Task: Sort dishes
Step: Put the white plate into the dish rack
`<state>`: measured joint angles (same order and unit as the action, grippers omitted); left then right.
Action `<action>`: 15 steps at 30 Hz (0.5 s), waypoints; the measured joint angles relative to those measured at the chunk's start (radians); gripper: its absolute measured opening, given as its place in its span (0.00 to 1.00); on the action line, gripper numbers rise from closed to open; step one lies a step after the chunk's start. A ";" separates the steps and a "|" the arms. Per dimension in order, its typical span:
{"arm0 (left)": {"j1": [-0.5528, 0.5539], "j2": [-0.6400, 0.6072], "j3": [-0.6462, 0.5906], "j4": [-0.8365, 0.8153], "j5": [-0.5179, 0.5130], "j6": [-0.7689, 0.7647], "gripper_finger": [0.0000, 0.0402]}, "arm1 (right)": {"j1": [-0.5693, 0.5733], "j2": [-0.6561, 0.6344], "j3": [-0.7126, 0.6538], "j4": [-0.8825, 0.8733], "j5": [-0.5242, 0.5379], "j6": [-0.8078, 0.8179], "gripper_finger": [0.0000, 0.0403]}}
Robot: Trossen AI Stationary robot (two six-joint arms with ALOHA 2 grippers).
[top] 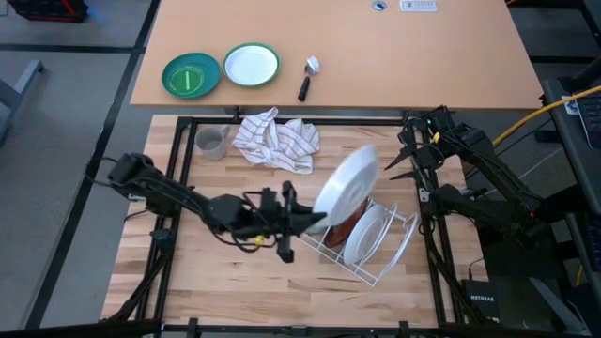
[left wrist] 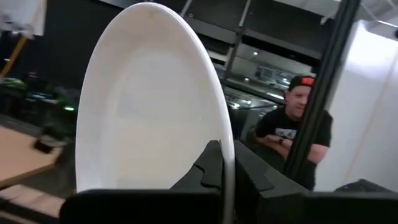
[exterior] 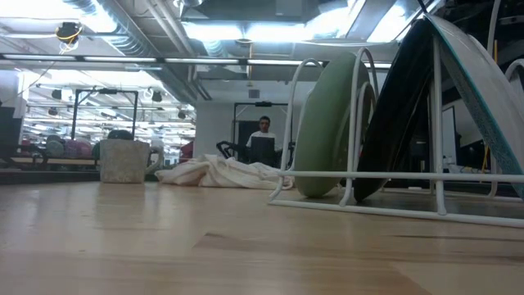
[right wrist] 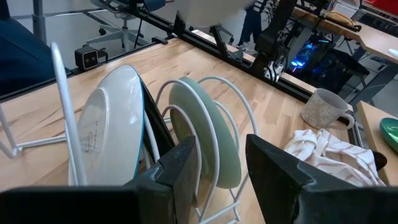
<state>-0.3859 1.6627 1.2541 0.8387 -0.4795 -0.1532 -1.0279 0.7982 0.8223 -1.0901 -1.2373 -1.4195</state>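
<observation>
White plate (top: 346, 181) clamped in left pincer (top: 310, 219) above rack (top: 384, 268); right pincer (top: 402, 160) (parted) nearby.

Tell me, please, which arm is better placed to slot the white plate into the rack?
Left: its pincer already grips the white plate by the rim, tilted over the rack. The right pincer is open and empty, beside the rack.

Four round plates counted: one white plate (top: 346, 184) held tilted over the wire rack (top: 376, 268), and three racked — one white (right wrist: 109, 134), one pale (right wrist: 208, 134), one dark (exterior: 393, 115) between them, possibly red. Far desk: one green plate (top: 191, 76), one green-rimmed plate (top: 252, 65). One mug (top: 211, 142), one cloth (top: 278, 139).
</observation>
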 joint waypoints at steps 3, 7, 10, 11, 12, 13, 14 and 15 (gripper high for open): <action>0.002 0.082 0.096 -0.010 0.052 -0.002 0.00 | 0.000 0.000 0.000 0.000 0.000 0.000 0.36; 0.001 0.183 0.237 -0.022 0.105 -0.004 0.00 | 0.000 0.000 0.000 0.000 0.000 0.000 0.36; 0.001 0.245 0.316 -0.009 0.138 -0.038 0.00 | 0.000 0.000 0.000 0.000 0.000 0.000 0.36; 0.001 0.265 0.336 -0.008 0.141 -0.063 0.00 | 0.000 0.000 0.000 0.000 0.001 0.000 0.36; 0.001 0.283 0.353 -0.009 0.141 -0.087 0.00 | 0.000 0.000 0.000 0.000 0.010 0.000 0.36; 0.001 0.299 0.364 -0.012 0.140 -0.109 0.00 | 0.000 0.000 0.000 -0.001 0.027 0.000 0.36; 0.001 0.316 0.374 -0.018 0.139 -0.132 0.00 | 0.000 0.000 0.000 0.000 0.051 0.000 0.36; 0.001 0.330 0.380 -0.023 0.137 -0.154 0.00 | 0.000 0.000 0.000 0.000 0.074 0.000 0.36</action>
<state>-0.3847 1.9924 1.6336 0.8157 -0.3420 -0.3067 -1.0279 0.7981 0.8223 -1.0904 -1.1633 -1.4193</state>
